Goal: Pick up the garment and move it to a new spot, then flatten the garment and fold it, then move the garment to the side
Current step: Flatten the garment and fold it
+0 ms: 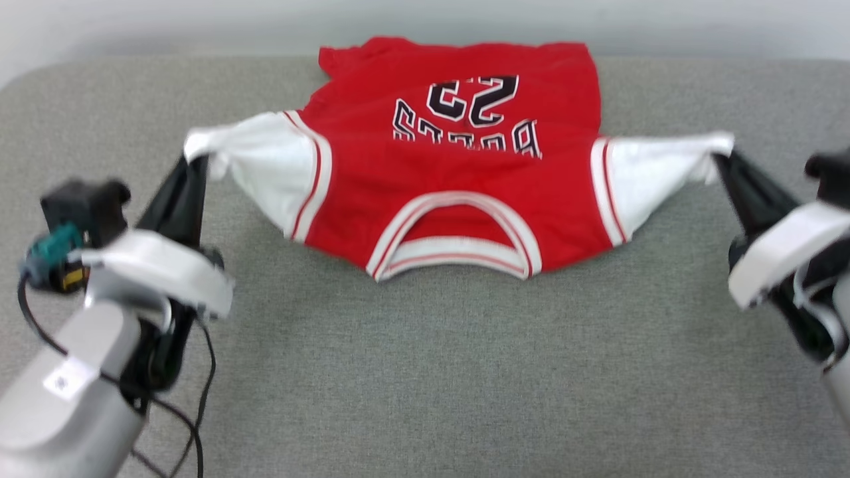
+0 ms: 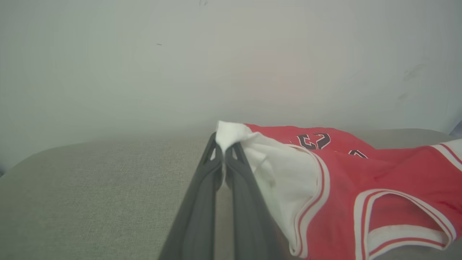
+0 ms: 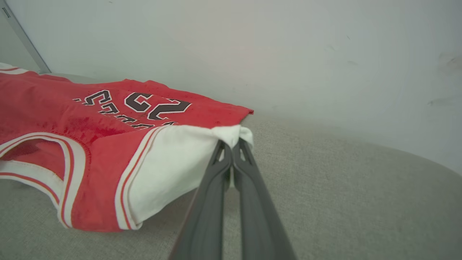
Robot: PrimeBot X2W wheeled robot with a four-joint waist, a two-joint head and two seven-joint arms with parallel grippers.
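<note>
The garment (image 1: 458, 153), a red jersey with white sleeves, lies front up on the grey table, its striped collar toward me and "BULLS 23" upside down. My left gripper (image 1: 198, 159) is shut on the tip of the left white sleeve, which is pulled out and lifted. My right gripper (image 1: 720, 156) is shut on the tip of the right white sleeve, stretched out the other way. In the left wrist view the closed fingers pinch white cloth at my left gripper (image 2: 223, 146) beside the garment (image 2: 379, 169). The right wrist view has my right gripper (image 3: 231, 142) pinching the sleeve of the garment (image 3: 108, 119).
The grey fabric-covered table (image 1: 425, 372) spreads wide in front of the jersey. A pale wall (image 1: 425, 20) runs right behind the table's far edge, close to the jersey's hem. Black cables (image 1: 199, 411) hang by my left forearm.
</note>
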